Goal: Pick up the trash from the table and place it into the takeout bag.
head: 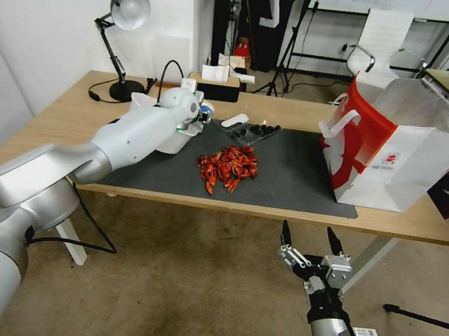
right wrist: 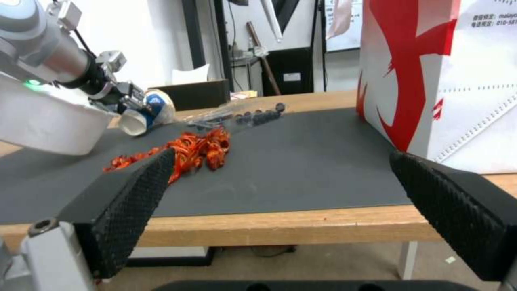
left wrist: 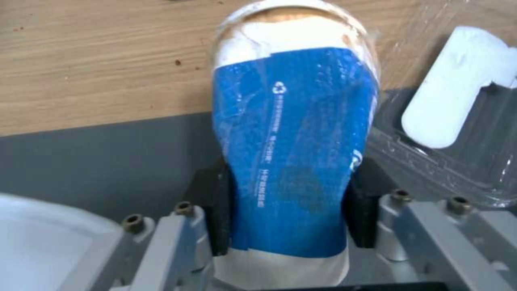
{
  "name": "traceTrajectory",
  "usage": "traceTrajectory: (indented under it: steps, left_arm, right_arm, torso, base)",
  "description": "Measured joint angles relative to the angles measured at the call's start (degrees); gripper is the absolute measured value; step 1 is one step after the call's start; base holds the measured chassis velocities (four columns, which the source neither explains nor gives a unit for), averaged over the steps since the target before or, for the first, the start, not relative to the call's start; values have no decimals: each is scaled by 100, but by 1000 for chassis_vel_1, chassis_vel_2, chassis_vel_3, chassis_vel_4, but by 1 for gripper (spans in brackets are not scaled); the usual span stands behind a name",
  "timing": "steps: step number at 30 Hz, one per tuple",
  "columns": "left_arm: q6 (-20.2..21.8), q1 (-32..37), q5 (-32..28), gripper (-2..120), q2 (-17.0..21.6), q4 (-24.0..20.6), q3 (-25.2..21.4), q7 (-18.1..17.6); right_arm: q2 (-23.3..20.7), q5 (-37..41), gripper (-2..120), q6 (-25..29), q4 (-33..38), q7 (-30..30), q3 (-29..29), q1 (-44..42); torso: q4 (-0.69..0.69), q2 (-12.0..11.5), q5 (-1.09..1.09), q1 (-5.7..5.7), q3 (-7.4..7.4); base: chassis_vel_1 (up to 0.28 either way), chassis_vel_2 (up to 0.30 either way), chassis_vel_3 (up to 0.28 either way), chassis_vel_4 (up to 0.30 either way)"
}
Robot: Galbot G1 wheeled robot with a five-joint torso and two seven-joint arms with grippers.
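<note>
Left pincer gripping the paper cup at the far side of the mat

Nearest, the right pincer (head: 311, 239) is held wide open and empty in front of the desk (head: 285, 209) edge, idle. On the mat (head: 290, 171), red scraps (head: 228, 168) are lying in a heap mid-desk, with a clear tray (head: 254, 130) beyond them and a white bowl (head: 170, 141) under the left arm. Farther back, the left pincer (left wrist: 291, 210) is squeezing the blue-and-white cup (left wrist: 293, 153) between its pads (left wrist: 218, 210) (the cup looks slightly crushed), at the mat's far edge. The bag (head: 397, 152) is standing open well to the right. The grasp step looks done; next calls for lifting clear and carrying across, over the bag's mouth, before letting go.
</note>
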Motion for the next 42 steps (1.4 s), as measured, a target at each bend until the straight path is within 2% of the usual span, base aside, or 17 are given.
traceTrajectory:
  steps: [7,11,15,18,21,22,25,26,28,30,31,32,33,36,37,40,42]
  left_arm:
    - [-293,-21,13,27,67,-172,-105,19]
    - [-348,-52,12,27,165,-369,-207,29]
    - [-456,-112,-24,27,352,-801,-401,50]
    - [-646,-145,-52,27,522,-1227,-485,195]
    - [-873,-225,-177,27,729,-1958,-691,517]
    - [-873,-225,-177,27,729,-1958,-691,517]
    - [-1145,-445,-299,27,724,-2510,-723,987]
    - [-1145,-445,-299,27,724,-2510,-723,987]
    - [-1492,-691,-354,27,572,-2726,-580,1514]
    - [-1612,-786,-353,27,490,-2738,-506,1704]
    - [-1762,-938,-337,27,357,-2722,-379,1978]
    - [-1873,-1071,-270,27,204,-2655,-257,2229]
    - [-1873,-1071,-270,27,204,-2655,-257,2229]
    - [-2173,-1431,-2,27,-281,-2289,144,2928]
    - [-2173,-1431,-2,27,-281,-2289,144,2928]
    - [-2493,-1714,619,27,-747,-1833,569,3650]
    - [-2601,-1828,873,27,-959,-1628,747,3889]
  right_arm:
    - [4,-5,100,-4,0,1,-1,5]
    - [5,-5,100,-5,0,1,-4,15]
    - [5,-5,100,-10,-10,1,-20,41]
    - [4,-5,100,-13,-19,0,-30,56]
    - [3,-4,100,-18,-18,-5,-42,67]
    - [3,-4,100,-18,-18,-5,-42,67]
    - [-4,-4,100,-30,-14,-9,-44,96]
    - [-4,-4,100,-30,-14,-9,-44,96]
    - [4,-5,100,-32,-14,-12,-47,99]
    - [10,-4,100,-32,-15,-17,-48,97]
    - [20,-5,100,-33,-15,-25,-48,91]
    - [31,-7,100,-33,-15,-29,-48,87]
    - [31,-7,100,-33,-15,-29,-48,87]
    - [52,-11,100,-33,-19,-31,-33,71]
    - [52,-11,100,-33,-19,-31,-33,71]
    - [69,-12,100,-29,-22,-31,-12,55]
    - [82,-13,100,-22,-25,-33,-3,47]
  torso:
    - [-2,0,0,0,0]
    - [-1,0,0,0,0]
    - [-1,0,0,0,0]
    - [0,0,0,0,0]
    - [2,0,0,0,0]
    - [2,0,0,0,0]
    - [0,0,2,0,0]
    - [0,0,2,0,0]
    - [-1,0,3,0,0]
    - [-1,0,2,0,0]
    - [-1,0,2,0,0]
    - [-1,0,3,0,0]
    - [-1,0,3,0,0]
    - [-1,0,2,0,0]
    - [-1,0,2,0,0]
    - [-2,0,3,1,0]
    - [-2,0,3,0,0]
  base:
    - [0,0,0,0]
    - [0,0,0,0]
    - [0,0,0,0]
    - [0,0,0,0]
    - [0,0,0,0]
    - [0,0,0,0]
    - [0,0,0,0]
    - [0,0,0,0]
    - [0,0,0,0]
    - [0,0,0,0]
    - [0,0,0,0]
    - [0,0,0,0]
    - [0,0,0,0]
    - [0,0,0,0]
    - [0,0,0,0]
    - [0,0,0,0]
    - [0,0,0,0]
